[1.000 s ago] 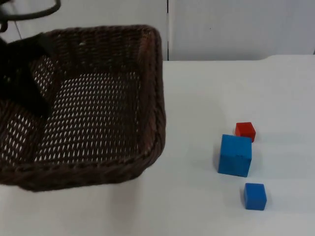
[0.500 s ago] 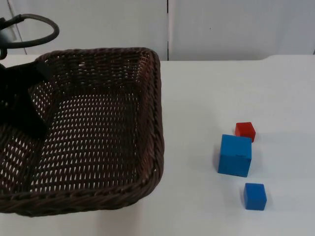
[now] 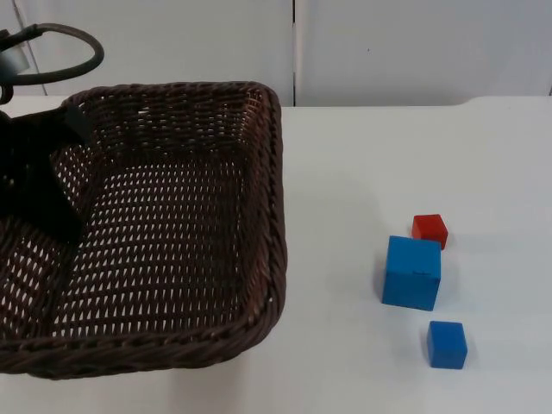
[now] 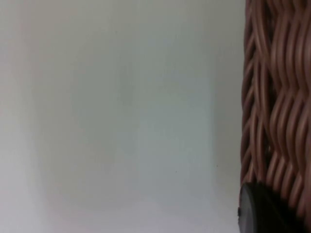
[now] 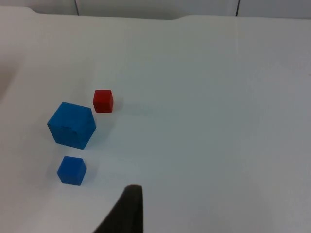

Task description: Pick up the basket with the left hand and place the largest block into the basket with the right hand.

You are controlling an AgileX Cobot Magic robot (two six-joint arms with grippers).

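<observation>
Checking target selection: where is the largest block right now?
In the top view the large blue block sits on the table's right side, between the red block behind and the small blue block in front, clear of the basket.

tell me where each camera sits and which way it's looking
Top view: fixed above, facing down and forward; sees the wicker basket, three blocks and the left gripper on the basket's side wall.
Left wrist view: on the left arm, along its gripper; the basket's wall and white table, one black fingertip.
Right wrist view: on the waiting right arm, facing the table; one fingertip.
Shared by top and right wrist: large blue block, small blue block, red block.
</observation>
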